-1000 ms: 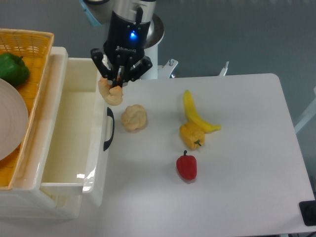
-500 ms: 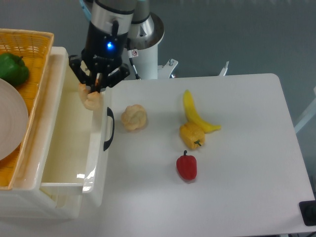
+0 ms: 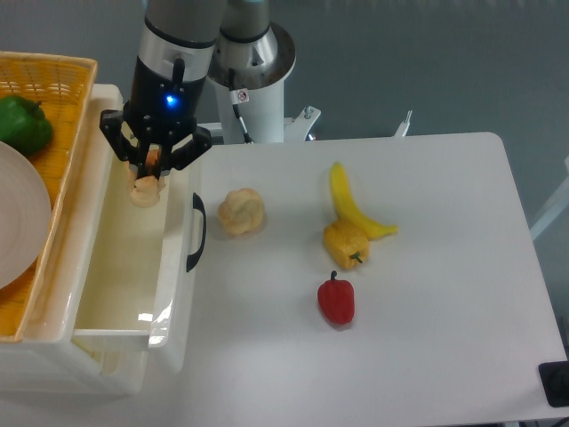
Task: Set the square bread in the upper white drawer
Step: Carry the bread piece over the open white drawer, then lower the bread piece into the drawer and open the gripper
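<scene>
Our claw (image 3: 148, 166) is clamped on the square bread (image 3: 145, 189) over the upper white drawer (image 3: 124, 267) — if we let go w/ it near the rim, it could bounce out.

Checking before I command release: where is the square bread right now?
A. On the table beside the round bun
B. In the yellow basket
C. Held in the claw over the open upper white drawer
C: the claw grips the square bread above the upper white drawer interior.
</scene>
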